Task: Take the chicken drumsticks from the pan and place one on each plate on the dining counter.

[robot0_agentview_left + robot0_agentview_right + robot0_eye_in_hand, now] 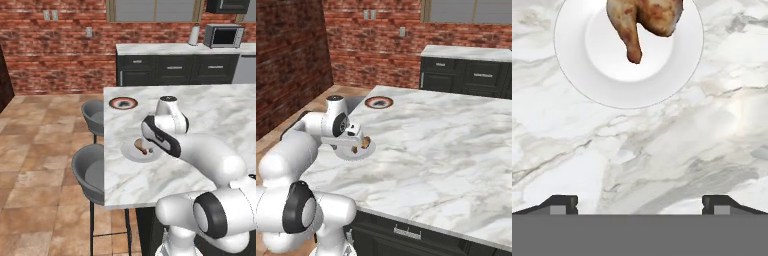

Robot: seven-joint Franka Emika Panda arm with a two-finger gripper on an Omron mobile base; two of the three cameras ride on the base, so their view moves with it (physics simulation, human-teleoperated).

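Drumstick (pixel 643 20) lying on plain white plate (pixel 572 75), marble table (pixel 662 150). Claw (pixel 640 204) spread wide, empty, beside plate. Red-rimmed plate (pixel 123 103) beyond.

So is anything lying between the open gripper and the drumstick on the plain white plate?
Nothing visible does. In the hand view the gripper is open above bare marble of the dining counter, and the drumstick lies uncovered on the plain plate just ahead.

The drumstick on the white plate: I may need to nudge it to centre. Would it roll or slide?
The drumstick would probably pivot rather than roll: one end is thick, the other tapers. Its glossy skin on the smooth plate suggests easy sliding. The light plate may shift too.
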